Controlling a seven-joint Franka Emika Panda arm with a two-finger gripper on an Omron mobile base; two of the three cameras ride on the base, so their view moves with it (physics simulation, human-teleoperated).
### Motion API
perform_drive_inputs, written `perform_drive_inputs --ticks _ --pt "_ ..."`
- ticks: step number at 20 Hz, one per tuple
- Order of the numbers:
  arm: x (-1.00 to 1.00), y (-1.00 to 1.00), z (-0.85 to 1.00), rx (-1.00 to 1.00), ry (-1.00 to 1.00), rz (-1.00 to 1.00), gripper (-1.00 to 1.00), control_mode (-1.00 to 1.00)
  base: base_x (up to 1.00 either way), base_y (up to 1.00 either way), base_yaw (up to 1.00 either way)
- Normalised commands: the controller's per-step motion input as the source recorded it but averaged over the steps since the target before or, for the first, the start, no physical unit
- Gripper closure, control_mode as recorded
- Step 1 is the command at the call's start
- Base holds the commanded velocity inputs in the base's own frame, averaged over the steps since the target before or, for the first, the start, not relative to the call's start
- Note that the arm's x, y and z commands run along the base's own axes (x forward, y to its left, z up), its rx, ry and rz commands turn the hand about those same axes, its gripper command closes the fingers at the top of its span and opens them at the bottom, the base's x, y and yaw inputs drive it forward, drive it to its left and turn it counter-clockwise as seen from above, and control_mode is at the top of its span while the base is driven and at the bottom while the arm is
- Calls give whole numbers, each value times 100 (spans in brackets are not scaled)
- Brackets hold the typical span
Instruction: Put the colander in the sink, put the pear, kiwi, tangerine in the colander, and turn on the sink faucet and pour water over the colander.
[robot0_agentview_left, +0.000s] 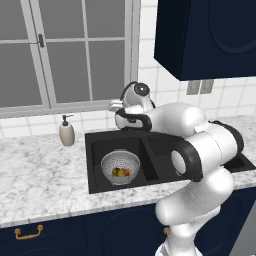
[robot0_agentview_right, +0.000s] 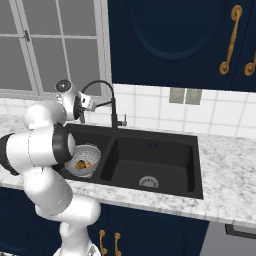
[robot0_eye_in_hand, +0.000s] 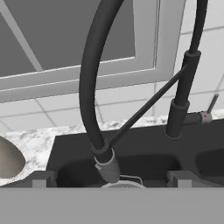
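cream soap dispenser (robot0_agentview_left: 66, 132) on marble counter (robot0_agentview_left: 40, 180) at 9 o'clock, under window (robot0_agentview_left: 65, 50); navy cabinet (robot0_agentview_left: 205, 35) at 1 o'clock.

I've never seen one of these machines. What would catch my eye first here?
The big white arm bending over a black sink set in a marble counter. In the sink's left basin sits a silver colander with fruit inside, and the open gripper hangs near the black faucet by the window.
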Motion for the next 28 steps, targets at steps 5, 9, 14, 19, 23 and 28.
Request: perform_drive_inputs --ticks 5,9,14,19,23,28 --pt "-70 -34 37 1 7 -2 -100 -100 0 0 0" --pt "-75 -56 19 0 1 6 -100 -100 0 0 0" --pt "-43 -77 5 0 -1 20 -100 -100 0 0 0" --pt "-11 -77 -2 0 -4 31 -100 -100 0 0 0" --pt "-11 -62 -3 0 -13 37 -100 -100 0 0 0" --pt "20 -43 -7 -1 -6 18 -100 -100 0 0 0"
